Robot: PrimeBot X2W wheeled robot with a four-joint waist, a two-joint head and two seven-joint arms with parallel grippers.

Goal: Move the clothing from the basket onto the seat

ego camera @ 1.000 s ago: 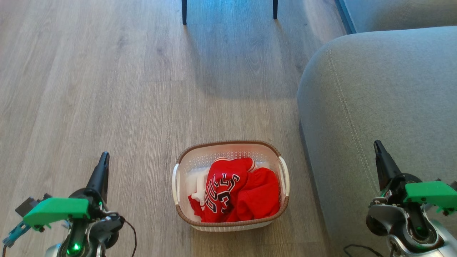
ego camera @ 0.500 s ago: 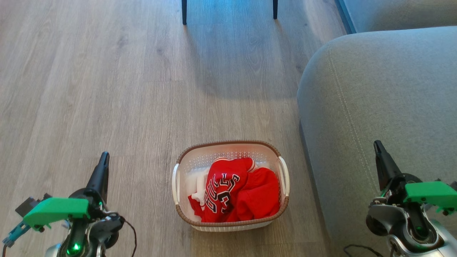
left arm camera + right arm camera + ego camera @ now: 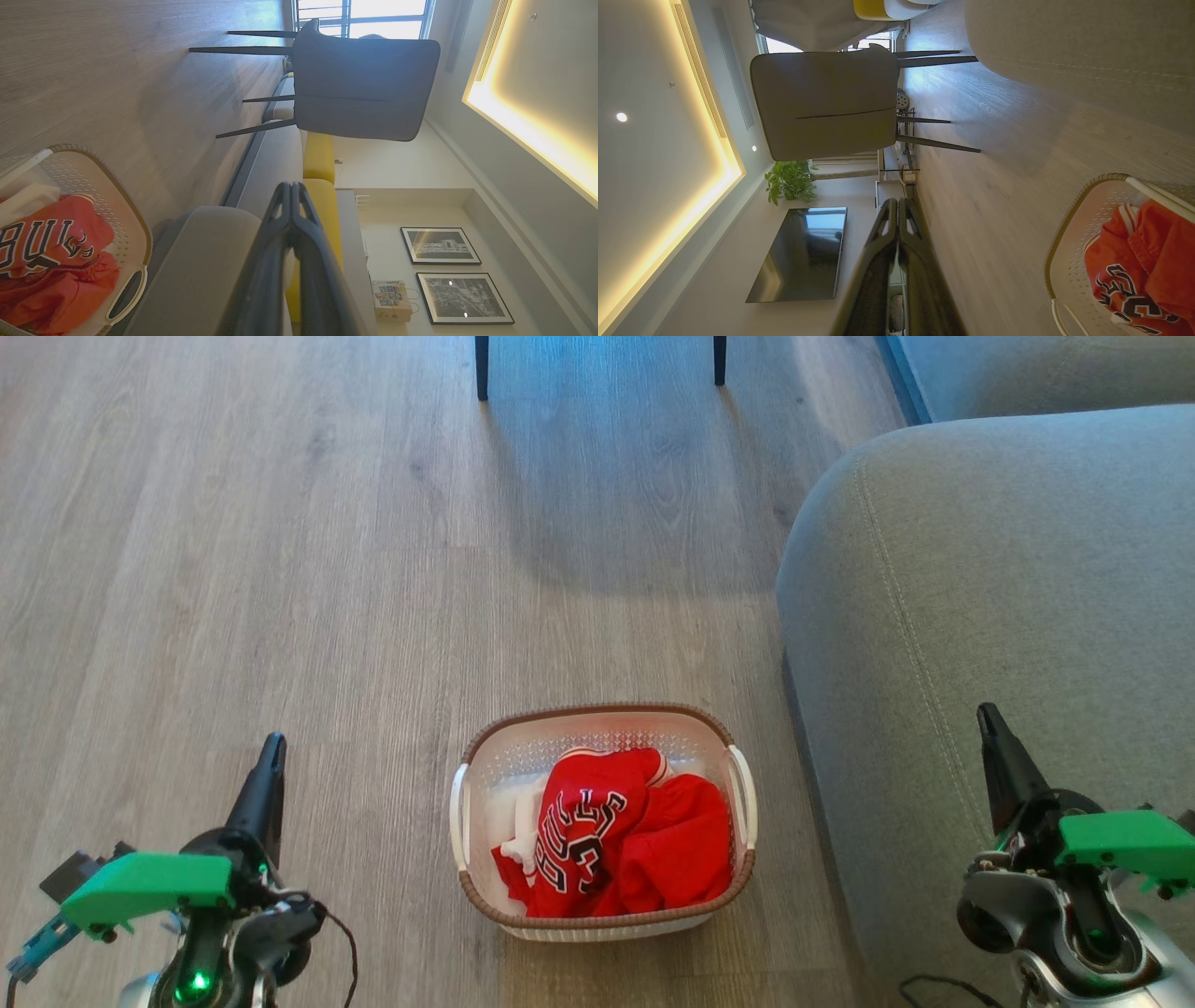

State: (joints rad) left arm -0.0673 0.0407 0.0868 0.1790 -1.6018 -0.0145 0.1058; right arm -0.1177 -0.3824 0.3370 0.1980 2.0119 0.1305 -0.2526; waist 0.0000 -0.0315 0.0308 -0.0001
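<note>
- Left gripper (image 3: 270, 761): fingers pressed together, holding nothing; it hangs over the wood floor (image 3: 280, 569), well apart from the basket's left side. In the left wrist view its two dark fingers (image 3: 280, 219) meet at the tip.
- Right gripper (image 3: 995, 751): likewise closed and empty, poised above the near part of the grey seat (image 3: 1008, 597).
- Basket (image 3: 597, 712): it stands on the floor just beside the seat's front edge, between the two arms.
- Clothing: a red jersey (image 3: 579, 831) with black-and-white lettering lies crumpled against plain red shorts (image 3: 686, 849). Both are wholly inside the basket.
- Change over the last second: none. Arms, basket and garments sit exactly as they did in the earlier head views.
- Meaning for the task: judged from this layout, the transfer has not begun. The opening step would be to spread one gripper's fingers and bring it down over the jersey, which lies uppermost.
- Chair legs (image 3: 482, 369): far across the floor, clear of the work.
</note>
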